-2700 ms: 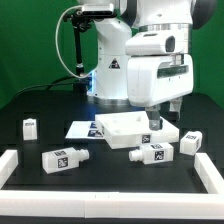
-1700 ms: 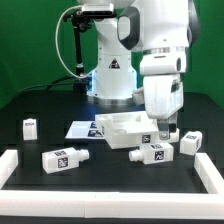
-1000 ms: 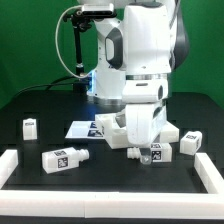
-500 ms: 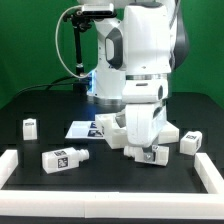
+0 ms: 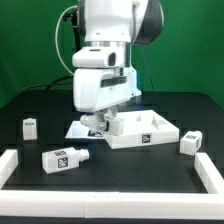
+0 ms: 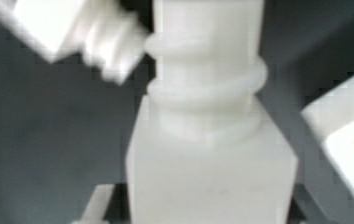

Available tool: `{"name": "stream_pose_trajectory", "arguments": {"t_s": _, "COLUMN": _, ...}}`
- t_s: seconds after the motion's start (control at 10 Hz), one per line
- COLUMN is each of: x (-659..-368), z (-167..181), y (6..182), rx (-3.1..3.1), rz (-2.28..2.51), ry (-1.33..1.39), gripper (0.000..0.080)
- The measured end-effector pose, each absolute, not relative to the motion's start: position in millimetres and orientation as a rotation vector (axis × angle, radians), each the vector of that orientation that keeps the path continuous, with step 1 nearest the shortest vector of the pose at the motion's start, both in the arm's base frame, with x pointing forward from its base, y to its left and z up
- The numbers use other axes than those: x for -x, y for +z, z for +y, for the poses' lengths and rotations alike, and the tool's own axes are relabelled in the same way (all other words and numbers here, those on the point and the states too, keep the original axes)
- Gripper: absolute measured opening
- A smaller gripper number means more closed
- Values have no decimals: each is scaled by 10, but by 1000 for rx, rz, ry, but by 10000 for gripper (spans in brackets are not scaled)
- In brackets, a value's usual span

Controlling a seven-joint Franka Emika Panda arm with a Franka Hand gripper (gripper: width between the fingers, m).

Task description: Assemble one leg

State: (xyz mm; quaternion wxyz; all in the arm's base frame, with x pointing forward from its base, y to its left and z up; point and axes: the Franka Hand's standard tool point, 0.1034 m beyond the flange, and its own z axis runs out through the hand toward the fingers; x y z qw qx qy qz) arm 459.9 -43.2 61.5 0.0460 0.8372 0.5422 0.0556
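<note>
front rail [image 5: 110, 178]: low white border along the near table edge
block, near [image 5: 62, 158]: white, tagged, lying flat just behind the rail, toward the exterior view's left
block, right [image 5: 190, 141]: tagged, just beside the panel's right end, not touching it
gripper [image 5: 98, 124]: low over the table at the panel's left end, clamped on the leg; fingers too blurred to make out
the leg [image 6: 200, 130]: in the grip, white, fills the middle of the wrist view, square body narrowing to a rounded neck
ridged part [image 6: 99, 42]: white, beside the leg's neck, too blurred to identify
panel [image 5: 125, 141]: white tray, flat on the table
marker board [image 5: 76, 130]: flat, partly under the gripper
block, left [image 5: 30, 126]: tagged, well apart from the others
</note>
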Motion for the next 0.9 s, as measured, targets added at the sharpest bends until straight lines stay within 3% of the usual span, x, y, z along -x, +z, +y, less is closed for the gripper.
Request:
{"name": "stream_pose_trajectory", "arguments": {"t_s": 0.2, "x": -4409, "z": -523, "y": 630, "rx": -2657, "rz": 1503, "ry": 164, "gripper": 265}}
{"name": "stream_pose_trajectory", "arguments": {"t_s": 0.5, "x": -4409, "z": -522, "y": 592, "rx": -2673, "rz": 1479, "ry": 173, "gripper": 265}}
{"name": "stream_pose_trajectory", "arguments": {"t_s": 0.6, "x": -4362, "z": -558, "y": 444, "rx": -2742, "rz": 1374, "ry": 186, "gripper": 265}}
{"name": "stream_pose_trajectory", "arguments": {"t_s": 0.9, "x": -4173, "z": -949, "y": 308, "rx": -2836, "rz": 1203, "ry": 127, "gripper": 265}}
